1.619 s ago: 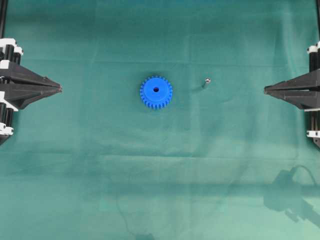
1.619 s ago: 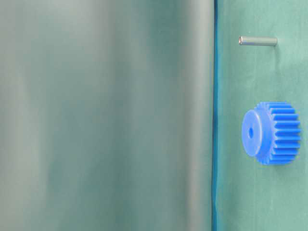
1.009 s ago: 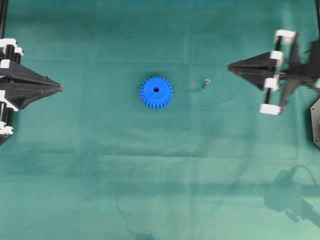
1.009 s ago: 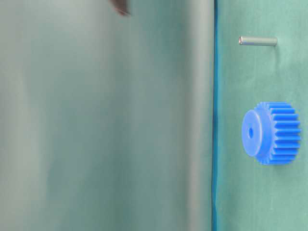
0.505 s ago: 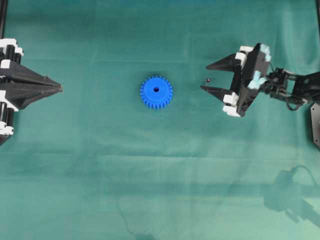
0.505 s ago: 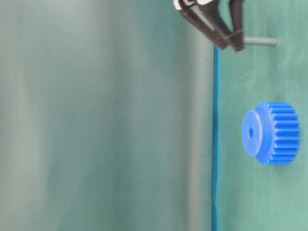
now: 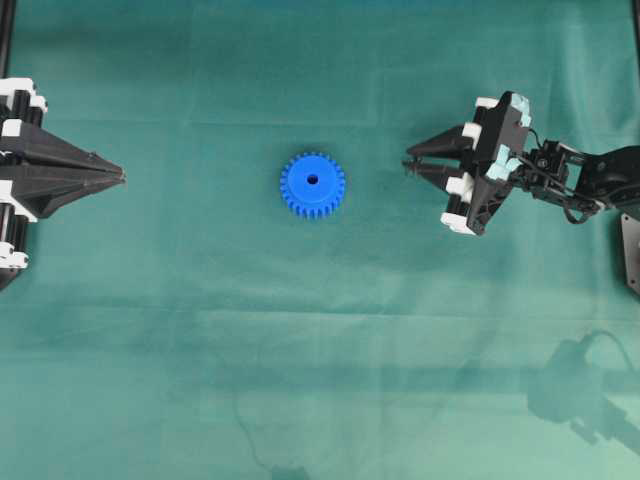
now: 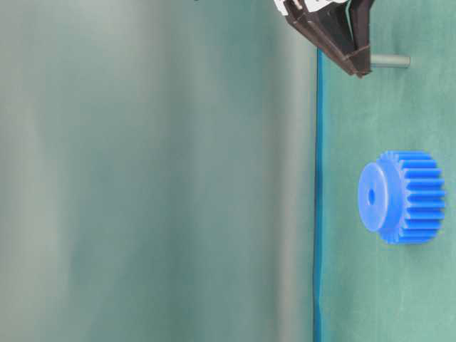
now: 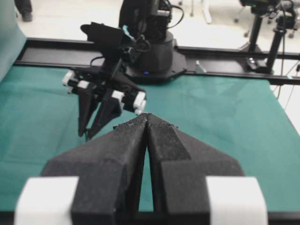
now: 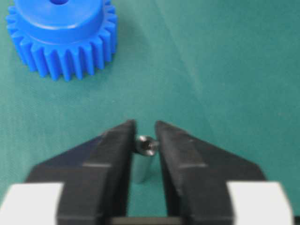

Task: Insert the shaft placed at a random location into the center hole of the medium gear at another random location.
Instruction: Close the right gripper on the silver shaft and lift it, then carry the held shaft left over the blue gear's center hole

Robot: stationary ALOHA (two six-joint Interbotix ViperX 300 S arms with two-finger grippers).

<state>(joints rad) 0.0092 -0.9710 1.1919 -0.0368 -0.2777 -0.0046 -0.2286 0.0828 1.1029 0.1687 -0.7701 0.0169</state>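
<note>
Overhead: my right gripper is pinching the small silvery metal shaft, hidden there, right of the bright blue toothed gear; left gripper is idling, pressed together. Wrist cam: I'm clamping the shaft upright btwn my pads, ready for lifting twd the center hole.

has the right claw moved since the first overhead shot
Yes. The right claw has come in from the right edge toward the medium gear, which has stayed put, and its fingers now stand on either side of the shaft.
</note>
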